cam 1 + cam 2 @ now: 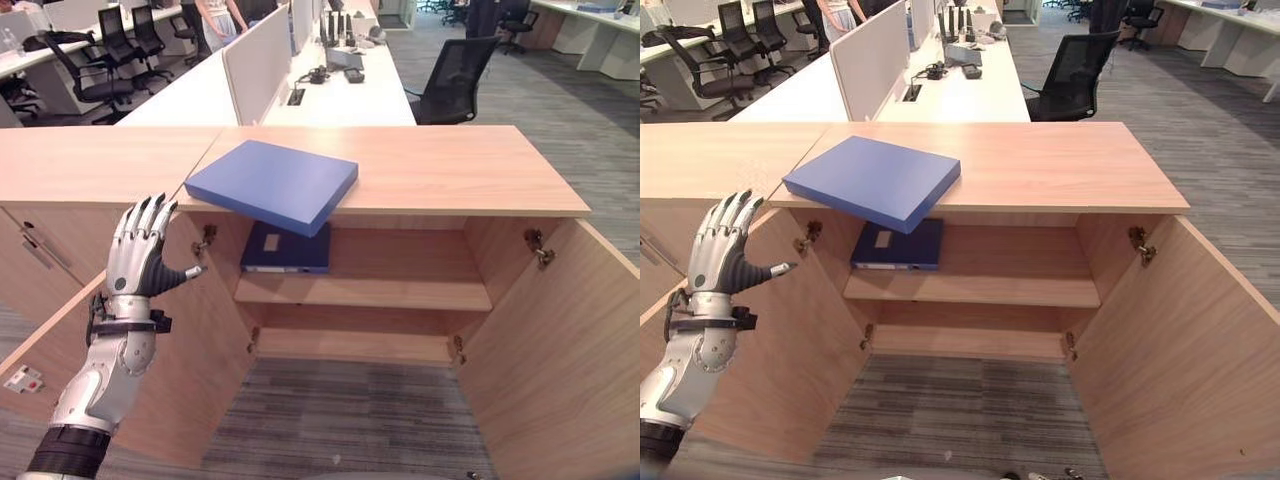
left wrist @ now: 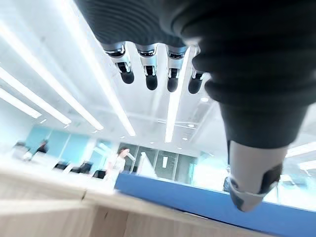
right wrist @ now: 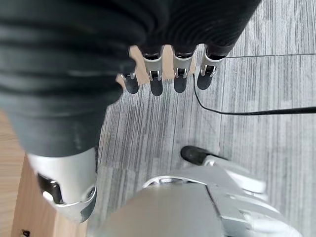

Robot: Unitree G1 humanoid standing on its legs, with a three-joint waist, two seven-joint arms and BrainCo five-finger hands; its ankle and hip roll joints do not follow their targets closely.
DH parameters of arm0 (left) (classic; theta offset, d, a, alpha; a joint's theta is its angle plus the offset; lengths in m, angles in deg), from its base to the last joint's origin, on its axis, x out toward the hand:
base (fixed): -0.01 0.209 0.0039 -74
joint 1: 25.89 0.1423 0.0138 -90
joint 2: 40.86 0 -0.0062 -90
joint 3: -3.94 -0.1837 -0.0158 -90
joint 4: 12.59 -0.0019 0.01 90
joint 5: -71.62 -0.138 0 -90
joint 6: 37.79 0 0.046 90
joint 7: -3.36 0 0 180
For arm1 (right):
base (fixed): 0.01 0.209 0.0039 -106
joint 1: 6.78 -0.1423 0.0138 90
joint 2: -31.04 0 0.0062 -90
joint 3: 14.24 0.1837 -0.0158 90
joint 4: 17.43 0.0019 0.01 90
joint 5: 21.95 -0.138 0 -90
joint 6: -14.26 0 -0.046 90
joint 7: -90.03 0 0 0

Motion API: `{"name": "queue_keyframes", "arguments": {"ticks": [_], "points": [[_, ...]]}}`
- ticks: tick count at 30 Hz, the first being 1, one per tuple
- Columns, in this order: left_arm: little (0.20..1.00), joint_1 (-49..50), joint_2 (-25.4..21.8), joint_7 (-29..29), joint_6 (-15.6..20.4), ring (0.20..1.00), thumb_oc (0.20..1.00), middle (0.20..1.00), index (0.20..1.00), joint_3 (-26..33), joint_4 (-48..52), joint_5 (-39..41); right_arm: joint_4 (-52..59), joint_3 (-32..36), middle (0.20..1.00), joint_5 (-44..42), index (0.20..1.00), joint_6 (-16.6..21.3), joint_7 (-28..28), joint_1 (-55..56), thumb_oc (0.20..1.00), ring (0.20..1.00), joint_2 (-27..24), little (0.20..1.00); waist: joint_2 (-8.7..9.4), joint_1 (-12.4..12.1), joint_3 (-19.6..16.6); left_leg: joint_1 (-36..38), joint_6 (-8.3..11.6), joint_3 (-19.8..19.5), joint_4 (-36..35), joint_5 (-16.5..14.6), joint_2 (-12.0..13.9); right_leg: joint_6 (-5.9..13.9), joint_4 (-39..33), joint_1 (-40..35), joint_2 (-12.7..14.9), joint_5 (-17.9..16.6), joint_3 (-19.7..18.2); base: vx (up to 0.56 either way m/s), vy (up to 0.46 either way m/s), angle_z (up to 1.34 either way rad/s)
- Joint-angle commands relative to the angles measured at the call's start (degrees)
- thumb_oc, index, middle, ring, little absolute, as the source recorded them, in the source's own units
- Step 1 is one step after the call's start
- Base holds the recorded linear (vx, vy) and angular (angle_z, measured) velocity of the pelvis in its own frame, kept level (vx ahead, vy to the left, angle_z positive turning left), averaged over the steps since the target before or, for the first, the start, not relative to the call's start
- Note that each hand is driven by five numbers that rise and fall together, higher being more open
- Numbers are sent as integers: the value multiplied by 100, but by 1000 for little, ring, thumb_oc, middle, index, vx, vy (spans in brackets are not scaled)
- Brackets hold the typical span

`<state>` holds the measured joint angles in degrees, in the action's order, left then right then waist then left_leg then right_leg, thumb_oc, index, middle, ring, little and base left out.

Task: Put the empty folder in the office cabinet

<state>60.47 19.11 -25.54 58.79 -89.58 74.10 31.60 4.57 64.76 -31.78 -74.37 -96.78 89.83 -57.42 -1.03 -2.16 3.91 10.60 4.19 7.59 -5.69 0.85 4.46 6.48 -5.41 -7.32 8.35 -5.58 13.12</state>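
Hovering beside the open left door (image 1: 150,370), the left hand (image 1: 140,262) shows in the left eye view with fingers spread, holding nothing. The blue folder (image 1: 272,184) lies on the cabinet top (image 1: 450,170), one corner jutting past the front edge above a second folder (image 1: 288,250) on the upper shelf (image 1: 400,292). The left wrist view shows straight fingers (image 2: 150,74) near the folder's edge, not touching. The right wrist view shows the right hand (image 3: 64,123) relaxed above the floor. Reaching seems underway; next, grasp the overhanging corner and lower the folder inside.
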Motion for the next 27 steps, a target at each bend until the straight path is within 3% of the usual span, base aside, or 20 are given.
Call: {"name": "queue_keyframes", "arguments": {"ticks": [1, 4, 9, 18, 21, 27], "points": [[1000, -752, -405, -198, -62, 1000, 1000, 1000, 1000, -47, -51, -431, -228, -151, 1000, 254, 1000, 133, -21, -380, 1000, 1000, 52, 1000, -16, 104, 109, -142, 238, -80, 69, -165, -41, 369, 41, -282, -6, 546, -30, 0, 0, 0], [1000, -1214, -729, -119, -88, 1000, 1000, 1000, 1000, -498, -289, -641, -241, -199, 1000, 311, 1000, 145, -4, -373, 1000, 1000, -19, 1000, -63, 195, 92, -139, 241, -61, 69, -171, -47, 384, 41, -264, -12, 533, -55, 0, 0, 0], [1000, -1691, -864, -113, -152, 1000, 1000, 1000, 1000, -955, -609, -744, -261, -241, 1000, 340, 1000, 162, -31, -388, 1000, 1000, -62, 1000, -88, 254, 86, -134, 235, -43, 69, -164, -37, 391, 41, -253, -21, 524, -73, 0, 0, 0], [1000, -2781, -730, -10, -304, 1000, 1000, 1000, 1000, -2154, -1628, -889, -291, -267, 1000, 310, 1000, 192, -52, -449, 1000, 1000, -120, 1000, -95, 379, 99, -141, 217, -28, 69, -164, -48, 402, 41, -221, -35, 499, -132, 7, 3, -2], [1000, -3315, -429, 44, -474, 1000, 1000, 1000, 1000, -2666, -2375, -915, -306, -252, 1000, 317, 1000, 206, -98, -491, 1000, 1000, -212, 1000, -77, 473, 127, -122, 200, 9, 69, -180, -44, 408, 54, -203, -39, 487, -192, 10, 28, -7], [1000, -3910, -247, 96, -561, 1000, 1000, 1000, 1000, -3164, -2947, -922, -350, -288, 1000, 321, 1000, 207, -82, -512, 1000, 1000, -265, 1000, -47, 568, 150, -96, 200, 67, 69, -191, -27, 433, 53, -179, -39, 470, -240, 2, 8, -3]]}}
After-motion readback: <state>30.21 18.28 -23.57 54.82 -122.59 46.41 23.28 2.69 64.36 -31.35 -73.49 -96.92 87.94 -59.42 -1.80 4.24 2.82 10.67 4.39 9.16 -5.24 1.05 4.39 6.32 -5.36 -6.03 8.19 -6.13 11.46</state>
